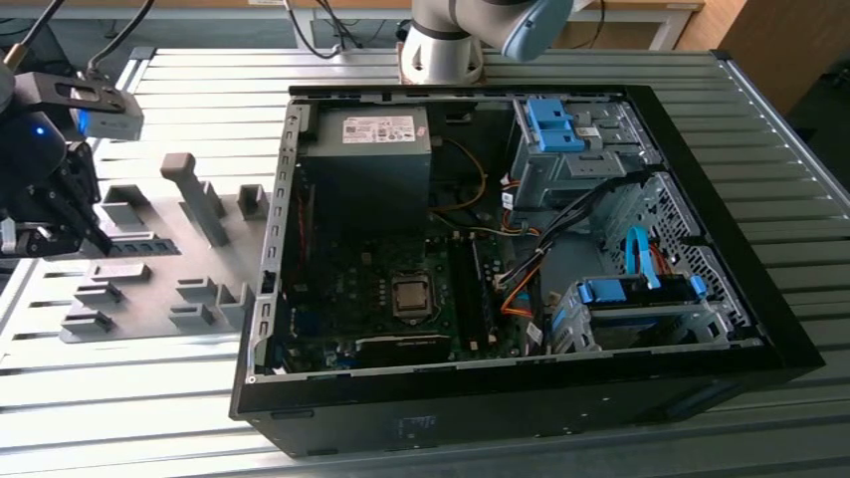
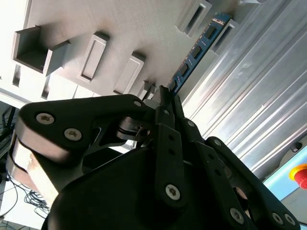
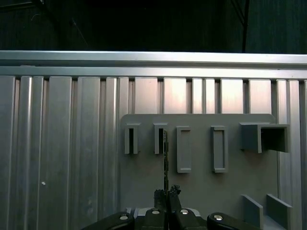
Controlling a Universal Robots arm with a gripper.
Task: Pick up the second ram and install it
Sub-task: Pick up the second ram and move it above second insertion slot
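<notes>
1. Gripper (image 2: 167,94) is clenched on the second ram (image 2: 197,48) — fingertips pinch one end of the stick.
2. The ram runs out from the tips over the gray fixture plate (image 1: 153,284). Its far end is near the plate's slot blocks.
3. In the first wrist view it shows edge-on, just beside one slot block (image 3: 158,139).
4. The plate lies on the ribbed metal table (image 1: 133,418), at the exterior view's left of the open computer case (image 1: 531,413) — the ram is outside the case.

The arm (image 1: 445,50) is matte light grey, with a grey-blue cap (image 1: 531,25) at its 2 o'clock. The gripper (image 2: 165,96) is black, made of flat bars (image 2: 168,143) with round silver screws (image 2: 173,191). A small blue light (image 1: 40,129) glows on its wrist.
</notes>
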